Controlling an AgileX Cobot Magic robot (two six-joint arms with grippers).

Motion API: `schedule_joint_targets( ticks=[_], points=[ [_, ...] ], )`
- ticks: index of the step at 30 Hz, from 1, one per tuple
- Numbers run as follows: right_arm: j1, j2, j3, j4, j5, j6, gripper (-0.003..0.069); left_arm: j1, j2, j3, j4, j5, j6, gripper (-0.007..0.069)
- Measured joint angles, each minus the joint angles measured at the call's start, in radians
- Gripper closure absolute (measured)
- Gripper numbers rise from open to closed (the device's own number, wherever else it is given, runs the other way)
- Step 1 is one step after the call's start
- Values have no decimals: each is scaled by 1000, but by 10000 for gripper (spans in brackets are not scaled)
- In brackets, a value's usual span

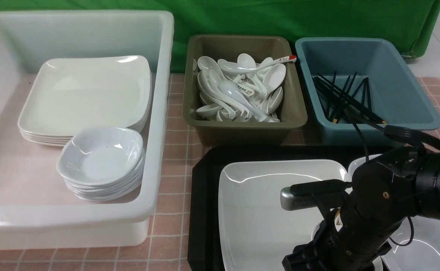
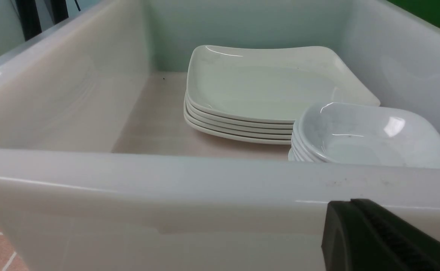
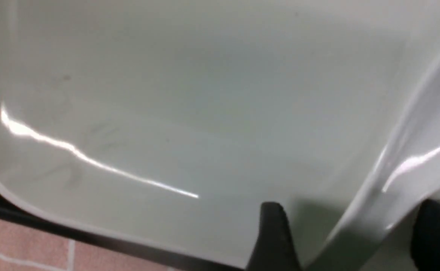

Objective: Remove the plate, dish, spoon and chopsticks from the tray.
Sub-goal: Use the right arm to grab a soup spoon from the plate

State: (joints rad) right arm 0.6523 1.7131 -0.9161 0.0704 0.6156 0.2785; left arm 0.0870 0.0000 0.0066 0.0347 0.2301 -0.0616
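The black tray (image 1: 204,195) lies at the near right. On it rests the large white plate (image 1: 257,210). A bluish-white dish (image 1: 427,244) sits at the tray's near right corner, and a second one (image 1: 357,163) peeks out behind my right arm. My right gripper (image 3: 351,226) points down at the plate's (image 3: 167,94) near right part. It is open, and the spoon's handle runs between its fingers. My left gripper (image 2: 349,202) is shut and empty, just outside the white bin's near wall (image 2: 167,177). No chopsticks are in view on the tray.
The white bin (image 1: 159,113) at the left holds a stack of plates (image 1: 88,94) and a stack of dishes (image 1: 99,158). Behind the tray stand an olive bin (image 1: 189,98) heaped with white cutlery and a blue bin (image 1: 408,86) with thin black sticks.
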Motion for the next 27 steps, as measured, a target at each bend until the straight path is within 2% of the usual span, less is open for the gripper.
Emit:
schedule_joint_targets(
  ticks=[6,8,11,12,13,14,21,27],
  points=[
    [0,9,-3,0,-23,9,139,0,0,0,0,0,0,604],
    [0,9,-3,0,-27,20,194,0,0,0,0,0,0,604],
    [0,12,-3,0,-28,27,358,0,0,0,0,0,0,604],
    [0,12,-3,0,-28,27,370,0,0,0,0,0,0,604],
    [0,12,-3,0,-31,27,453,0,0,0,0,0,0,604],
    [0,12,-3,1,-32,28,468,0,0,0,0,0,0,604],
    [0,-2,-61,2,17,14,461,0,0,0,0,0,0,604],
    [0,-57,-240,4,64,-33,461,0,0,0,0,0,0,604]
  ],
)
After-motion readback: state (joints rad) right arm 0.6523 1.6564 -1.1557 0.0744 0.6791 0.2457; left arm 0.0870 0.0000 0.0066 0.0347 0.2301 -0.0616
